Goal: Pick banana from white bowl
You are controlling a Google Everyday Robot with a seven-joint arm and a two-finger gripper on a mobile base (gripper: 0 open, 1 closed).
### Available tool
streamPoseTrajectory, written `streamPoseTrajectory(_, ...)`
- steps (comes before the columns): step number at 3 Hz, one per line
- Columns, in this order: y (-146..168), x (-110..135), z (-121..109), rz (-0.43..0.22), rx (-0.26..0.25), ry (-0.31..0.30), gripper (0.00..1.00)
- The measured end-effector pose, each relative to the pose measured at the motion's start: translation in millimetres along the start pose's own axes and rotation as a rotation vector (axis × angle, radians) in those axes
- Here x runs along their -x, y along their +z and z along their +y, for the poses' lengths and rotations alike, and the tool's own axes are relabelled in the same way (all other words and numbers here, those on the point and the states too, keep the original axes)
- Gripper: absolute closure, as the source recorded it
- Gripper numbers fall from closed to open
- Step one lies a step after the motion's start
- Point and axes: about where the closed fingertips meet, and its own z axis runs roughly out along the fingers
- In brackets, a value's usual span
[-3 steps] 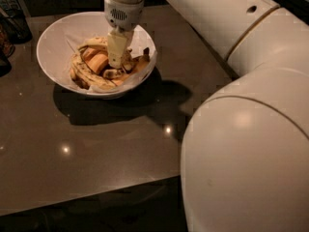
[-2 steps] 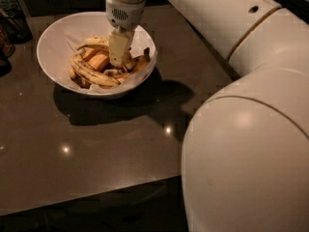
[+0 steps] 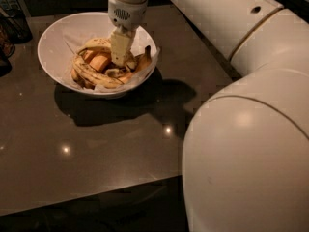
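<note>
The white bowl stands on the dark table at the back left, lined with white paper and holding several bananas. A curved pale-yellow banana freckled with brown specks lies along the bowl's front. Smoother orange pieces lie behind it. My gripper points straight down into the middle of the pile, with its tip among the bananas just right of the orange pieces. What it touches is hidden by its own body.
My large white arm fills the right side of the view and hangs over the table's right part. Dark objects stand at the far left edge beside the bowl. The table's front edge runs across the lower left.
</note>
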Motion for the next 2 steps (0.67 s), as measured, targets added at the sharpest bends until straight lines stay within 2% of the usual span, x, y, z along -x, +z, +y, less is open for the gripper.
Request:
streamPoseTrajectory(1,1.3,4.0,-2.1,-0.015,-0.009,-0.006,1.00)
streamPoseTrajectory(2,-25.9,-0.5,4.9,-0.041,-0.072,-0.050,1.00)
